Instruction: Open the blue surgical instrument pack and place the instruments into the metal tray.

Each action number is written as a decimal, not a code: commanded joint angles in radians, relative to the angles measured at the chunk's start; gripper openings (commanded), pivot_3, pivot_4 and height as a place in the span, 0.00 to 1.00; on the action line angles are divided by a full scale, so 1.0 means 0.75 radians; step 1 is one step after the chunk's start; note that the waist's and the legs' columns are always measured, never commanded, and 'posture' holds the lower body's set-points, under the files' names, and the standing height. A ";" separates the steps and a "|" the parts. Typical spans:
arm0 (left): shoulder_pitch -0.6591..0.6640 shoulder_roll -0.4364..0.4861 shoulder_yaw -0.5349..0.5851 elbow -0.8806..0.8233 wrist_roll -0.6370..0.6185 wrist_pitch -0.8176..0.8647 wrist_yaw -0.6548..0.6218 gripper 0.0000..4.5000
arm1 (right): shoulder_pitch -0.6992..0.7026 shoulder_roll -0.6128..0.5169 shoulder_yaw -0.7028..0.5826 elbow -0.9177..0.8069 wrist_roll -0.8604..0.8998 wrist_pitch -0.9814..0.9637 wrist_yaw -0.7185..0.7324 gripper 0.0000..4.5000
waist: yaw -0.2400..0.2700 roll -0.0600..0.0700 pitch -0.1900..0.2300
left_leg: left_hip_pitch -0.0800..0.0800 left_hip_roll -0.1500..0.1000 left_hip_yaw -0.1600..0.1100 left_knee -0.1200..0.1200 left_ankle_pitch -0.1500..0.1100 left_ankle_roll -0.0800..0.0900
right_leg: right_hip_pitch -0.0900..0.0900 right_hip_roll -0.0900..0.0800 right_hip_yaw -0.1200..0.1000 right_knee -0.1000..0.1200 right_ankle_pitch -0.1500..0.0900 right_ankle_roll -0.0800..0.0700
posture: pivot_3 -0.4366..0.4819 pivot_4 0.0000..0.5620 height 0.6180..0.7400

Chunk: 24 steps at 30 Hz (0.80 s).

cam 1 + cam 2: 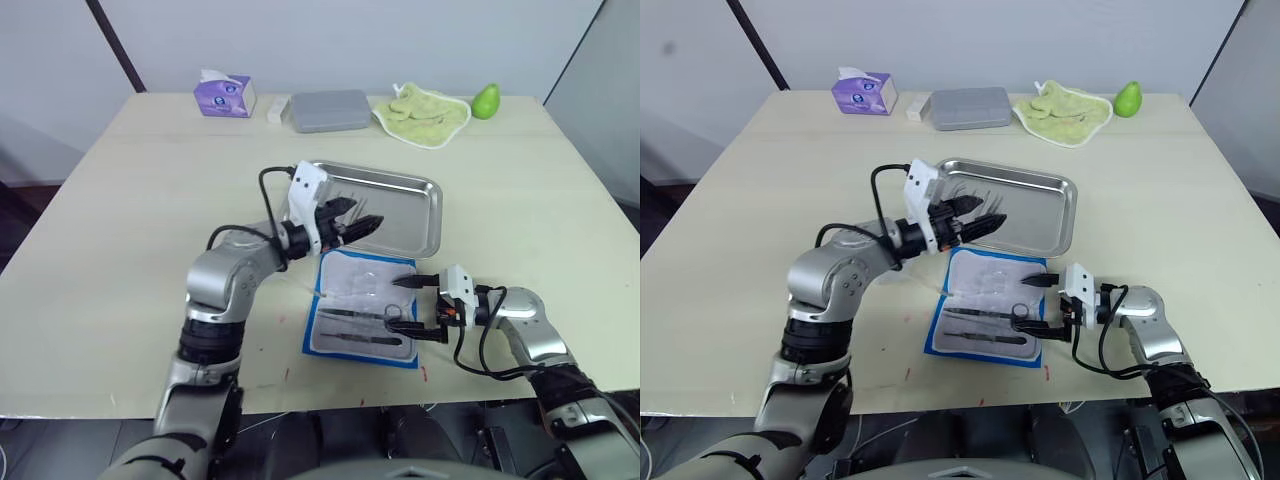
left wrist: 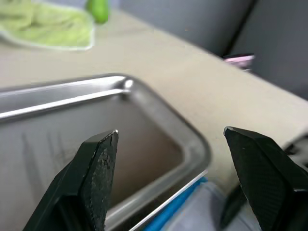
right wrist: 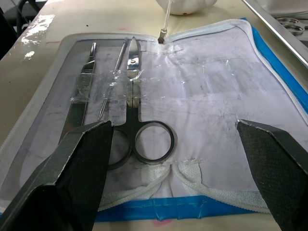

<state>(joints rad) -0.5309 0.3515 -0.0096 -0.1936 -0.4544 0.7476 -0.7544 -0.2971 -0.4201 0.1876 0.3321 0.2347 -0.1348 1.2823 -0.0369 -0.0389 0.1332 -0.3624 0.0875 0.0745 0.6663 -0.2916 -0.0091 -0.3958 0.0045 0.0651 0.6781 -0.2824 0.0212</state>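
Pack open, tools partly moved

Head views. Blue pack (image 1: 362, 310) lies unfolded on the desk (image 1: 120, 200), pale lining up, its far edge just beside the near rim of the metal tray (image 1: 432, 215); that closeness probably keeps each carry short. Left claw (image 1: 362, 222) hangs over the tray's near left part, fingers apart and gripping nothing, likely placed for a drop-off. Faint slim shapes lie in the tray near it; too small to name. Right claw (image 1: 418, 305) sits low at the pack's right edge, spread wide and empty, aimed at the remaining tools. Along the far edge: tissue box (image 1: 226, 96), grey box (image 1: 328, 110), green cloth (image 1: 422, 112), green pear (image 1: 486, 100), all well apart from the work.

Left wrist view. Fingers (image 2: 98, 168) released above the tray floor, which shows faint slim shapes at the left; a strip of blue pack shows below the rim.

Right wrist view. Scissors (image 3: 137, 110) and two or three slim steel tools (image 3: 84, 91) lie in the pack's pocketed side under clear film; the other side is bare. Scissor-like handles show in the tray at the corner. Judgement: transfer unfinished.
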 commanded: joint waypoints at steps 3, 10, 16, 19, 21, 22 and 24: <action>0.076 0.185 0.034 0.034 -0.109 -0.172 -0.377 0.83 | 0.053 -0.001 0.050 0.054 -0.036 0.047 0.001 1.00 | -0.003 0.000 0.000 | 0.000 0.000 0.001 0.000 0.000 0.001 | 0.000 0.000 0.000 0.000 0.000 0.000 | 0.48 0.27 1.00; 0.257 0.412 0.106 0.175 -0.171 -0.404 -0.790 0.83 | 0.063 -0.009 0.038 0.053 -0.027 0.030 0.008 1.00 | 0.003 0.001 0.001 | -0.001 0.000 0.001 0.000 -0.001 0.001 | 0.000 0.000 -0.002 -0.001 0.000 -0.001 | 0.48 0.27 1.00; 0.374 0.549 0.204 0.289 -0.176 -0.542 -0.958 0.98 | 0.066 -0.023 0.024 0.058 -0.017 0.022 0.016 1.00 | 0.004 0.002 0.002 | -0.001 0.001 0.001 -0.001 -0.001 0.002 | -0.001 0.000 -0.003 -0.001 -0.001 -0.001 | 0.48 0.27 1.00; 0.422 0.611 0.252 0.353 -0.174 -0.581 -1.015 0.98 | 0.074 -0.027 0.014 0.054 -0.010 0.020 0.015 1.00 | 0.008 0.003 0.003 | -0.001 0.001 0.001 0.000 -0.001 0.002 | -0.001 -0.001 -0.003 -0.001 -0.003 -0.005 | 0.48 0.27 1.00; 0.444 0.634 0.270 0.381 -0.170 -0.607 -1.041 0.98 | 0.078 -0.030 0.008 0.052 -0.004 0.019 0.015 1.00 | 0.012 0.003 0.003 | -0.001 0.001 0.001 0.000 -0.001 0.002 | -0.001 -0.001 -0.003 -0.001 -0.004 -0.006 | 0.48 0.27 1.00; 0.452 0.641 0.276 0.391 -0.169 -0.617 -1.049 0.98 | 0.079 -0.033 0.004 0.051 0.001 0.021 0.016 1.00 | 0.013 0.003 0.003 | -0.001 0.001 0.002 0.000 -0.001 0.002 | -0.001 -0.001 -0.004 -0.001 -0.004 -0.006 | 0.48 0.27 1.00; 0.464 0.648 0.275 0.401 -0.161 -0.646 -1.063 0.98 | 0.080 -0.037 -0.001 0.048 0.007 0.021 0.017 1.00 | 0.016 0.003 0.003 | -0.001 0.000 0.002 0.000 -0.001 0.002 | -0.001 -0.002 -0.003 -0.001 -0.004 -0.006 | 0.48 0.27 1.00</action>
<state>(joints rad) -0.1860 0.8213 0.1785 0.1107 -0.5692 0.2963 -1.5186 -0.2770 -0.4328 0.1725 0.3264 0.2573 -0.1398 1.2863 -0.0247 -0.0366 0.1354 -0.3631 0.0879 0.0760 0.6660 -0.2923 -0.0078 -0.3966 0.0033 0.0624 0.6774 -0.2852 0.0170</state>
